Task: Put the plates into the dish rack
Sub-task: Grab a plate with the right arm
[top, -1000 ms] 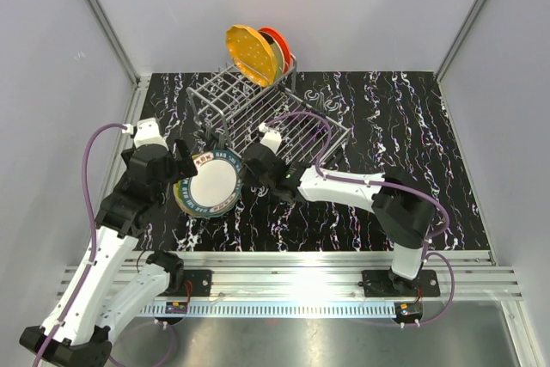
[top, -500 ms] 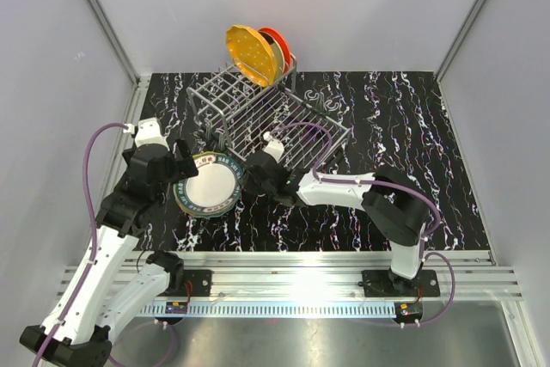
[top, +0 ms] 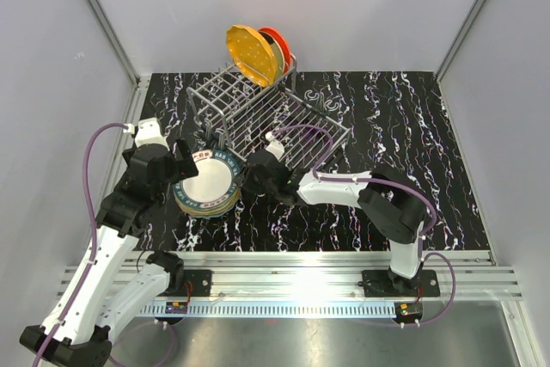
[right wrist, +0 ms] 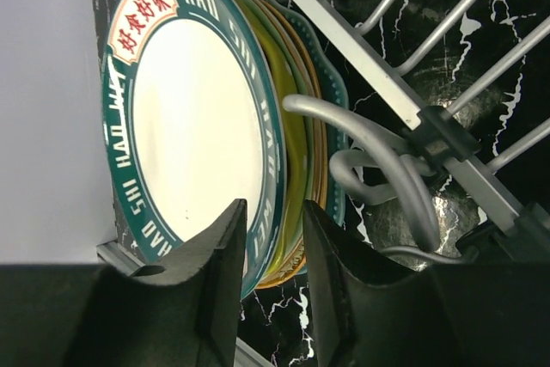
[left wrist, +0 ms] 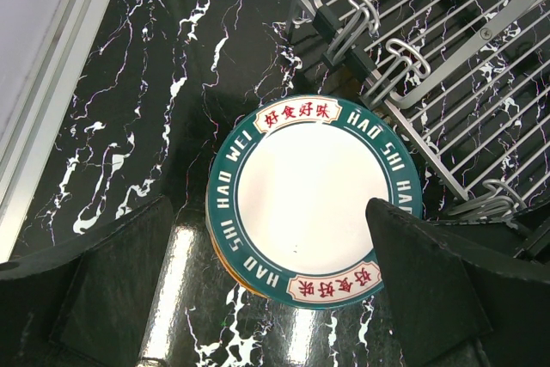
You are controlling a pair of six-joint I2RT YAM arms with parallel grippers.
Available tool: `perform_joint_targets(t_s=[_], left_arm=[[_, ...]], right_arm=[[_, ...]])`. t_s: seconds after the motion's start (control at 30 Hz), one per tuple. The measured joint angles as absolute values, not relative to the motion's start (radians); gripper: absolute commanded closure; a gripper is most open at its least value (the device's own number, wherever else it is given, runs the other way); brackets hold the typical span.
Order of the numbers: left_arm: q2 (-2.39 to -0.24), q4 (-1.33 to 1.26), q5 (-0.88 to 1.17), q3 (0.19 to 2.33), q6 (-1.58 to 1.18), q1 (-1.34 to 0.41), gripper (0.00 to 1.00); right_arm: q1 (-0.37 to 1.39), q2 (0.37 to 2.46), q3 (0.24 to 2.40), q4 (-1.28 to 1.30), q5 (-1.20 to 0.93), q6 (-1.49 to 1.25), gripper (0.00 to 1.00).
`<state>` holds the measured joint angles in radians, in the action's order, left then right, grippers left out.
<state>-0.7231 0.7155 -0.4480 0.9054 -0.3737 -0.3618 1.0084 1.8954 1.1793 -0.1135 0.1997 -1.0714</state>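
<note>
The dish rack (top: 284, 122) fills the upper centre of the worktop (top: 412, 126), and the plate stack (right wrist: 296, 152) lies flat at the rack's lower left. The left jaws hang wide above the teal-rimmed white plate (left wrist: 314, 199) on top. The right jaws, narrow, straddle that plate's right rim edge-on, so we judge them nearer; we cannot tell whether they grip.

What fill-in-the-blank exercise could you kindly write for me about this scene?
1. The dish rack holds at least ___ upright plates.
2. The top plate of the stack has a ___ centre.
3. The left tool is ___, with both fingers above the stack.
Missing words: three; white; open.
</note>
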Motion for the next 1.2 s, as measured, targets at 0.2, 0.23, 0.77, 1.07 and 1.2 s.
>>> perform_joint_targets(t_s=[0.2,0.23,0.77,1.07,1.2], left_arm=[[-0.722,0.715,-0.447,0.905,-0.374,-0.362,0.01],[-0.722,0.715,-0.446,0.905,-0.374,-0.362,0.01],[-0.720,0.715,-0.441,0.905,-0.374,-0.362,0.01],[-0.712,0.715,-0.441,0.905,-0.374,-0.362,0.01],[-0.712,0.715,-0.441,0.905,-0.374,-0.362,0.01]], right_arm=[[1.008,1.933,1.199,-0.111,0.183,-1.077,0.59],[1.008,1.938,1.204,-0.107,0.182,-1.078,0.59],[1.007,1.960,1.278,0.005,0.204,-1.062,0.84],[1.007,1.887,1.293,0.114,0.255,-1.019,0.89],[1.007,1.872,1.298,0.128,0.263,-1.008,0.90]])
